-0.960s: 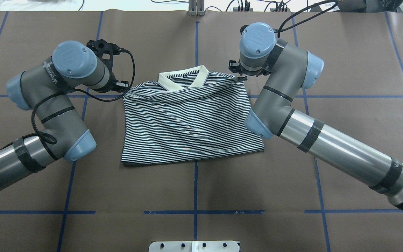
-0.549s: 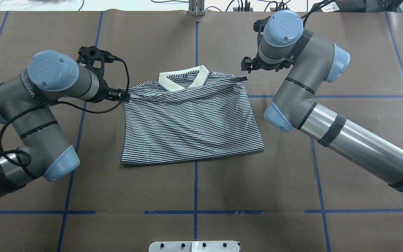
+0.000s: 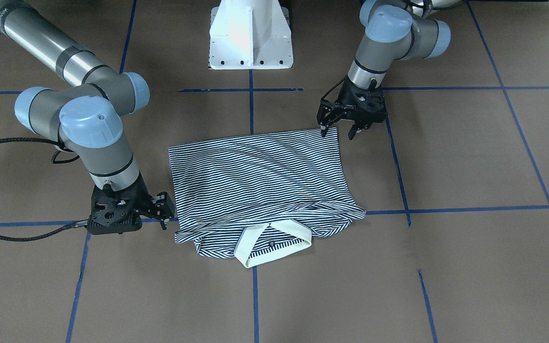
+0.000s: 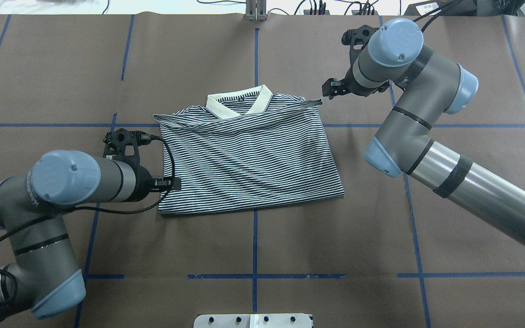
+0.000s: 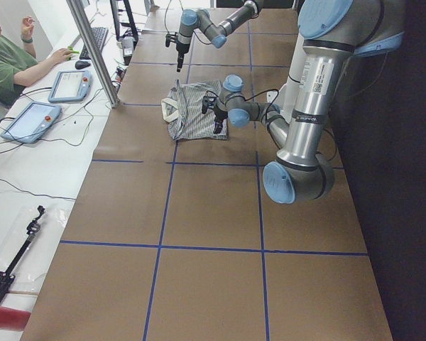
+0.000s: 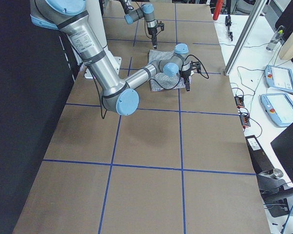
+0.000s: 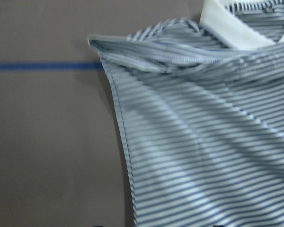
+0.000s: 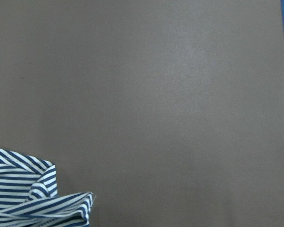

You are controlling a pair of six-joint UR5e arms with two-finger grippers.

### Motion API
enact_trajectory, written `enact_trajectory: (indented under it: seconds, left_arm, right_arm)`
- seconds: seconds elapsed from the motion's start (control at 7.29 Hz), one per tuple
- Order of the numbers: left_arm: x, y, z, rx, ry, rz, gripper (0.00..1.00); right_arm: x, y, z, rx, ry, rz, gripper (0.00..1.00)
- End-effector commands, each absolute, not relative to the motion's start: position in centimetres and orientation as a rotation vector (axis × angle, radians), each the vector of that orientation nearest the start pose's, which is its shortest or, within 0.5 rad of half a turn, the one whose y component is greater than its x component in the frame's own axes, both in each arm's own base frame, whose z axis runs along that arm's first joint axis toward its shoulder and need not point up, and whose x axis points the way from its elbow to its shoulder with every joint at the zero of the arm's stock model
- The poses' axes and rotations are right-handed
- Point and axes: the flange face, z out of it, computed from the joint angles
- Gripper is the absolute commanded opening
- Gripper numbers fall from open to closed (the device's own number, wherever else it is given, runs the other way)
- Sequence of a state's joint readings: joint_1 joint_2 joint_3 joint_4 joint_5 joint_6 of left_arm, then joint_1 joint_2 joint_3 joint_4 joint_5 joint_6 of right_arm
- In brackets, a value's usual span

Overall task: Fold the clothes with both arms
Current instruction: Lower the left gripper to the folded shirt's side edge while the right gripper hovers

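Note:
The striped polo shirt (image 4: 244,159) lies folded on the brown table, its cream collar (image 4: 239,102) at the far edge and its hem toward the robot. My left gripper (image 4: 173,183) is open low at the shirt's left side edge, close to the hem corner; in the front view (image 3: 337,132) its fingers are spread with nothing between them. My right gripper (image 4: 328,89) is open just off the right shoulder tip, apart from the cloth (image 3: 164,211). The left wrist view shows the shirt's shoulder fold (image 7: 151,52). Only a shirt corner (image 8: 23,189) shows in the right wrist view.
Blue tape lines (image 4: 254,275) cross the brown table cover. The white pedestal base (image 3: 250,33) stands at the robot's side. A metal post (image 4: 255,9) rises at the far edge. A person (image 5: 7,60) sits at a side desk with tablets (image 5: 30,121).
My left gripper let go of the left shoulder and moved toward the robot along the shirt's left edge. The right gripper drew a little farther right, away from the right shoulder. The shirt lies still.

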State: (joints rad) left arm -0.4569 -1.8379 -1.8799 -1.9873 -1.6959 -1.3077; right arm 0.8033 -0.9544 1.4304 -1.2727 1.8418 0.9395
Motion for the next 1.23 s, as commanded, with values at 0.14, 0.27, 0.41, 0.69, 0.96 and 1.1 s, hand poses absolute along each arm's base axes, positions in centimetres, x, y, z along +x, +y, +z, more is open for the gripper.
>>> enact_trajectory:
  seconds: [0.14,0.27,0.41,0.69,0.96,1.1]
  left_arm:
    - [48.5,-33.7,34.3,0.205,0.953,-0.155,0.59]
    - [48.6,-33.7,34.6,0.204,0.945,-0.154,0.59]
    - [48.3,-33.5,35.6,0.196,0.928,-0.153,0.59]
    - [48.6,-33.2,36.0,0.193,0.919,-0.147,0.59]
    - [48.8,-33.2,35.8,0.193,0.924,-0.146,0.29]
    - [48.9,-33.2,35.7,0.194,0.925,-0.142,0.08]
  right_arm:
    - [-43.0,-60.2,32.9,0.314,-0.751,0.060,1.00]
    - [-43.1,-60.1,32.8,0.315,-0.752,0.061,1.00]
    - [-43.1,-60.1,32.9,0.312,-0.752,0.064,1.00]
    - [-43.1,-60.1,32.9,0.312,-0.752,0.064,1.00]
    - [-43.0,-60.2,32.8,0.315,-0.752,0.064,1.00]
    - [-43.0,-60.2,32.9,0.313,-0.750,0.063,1.00]
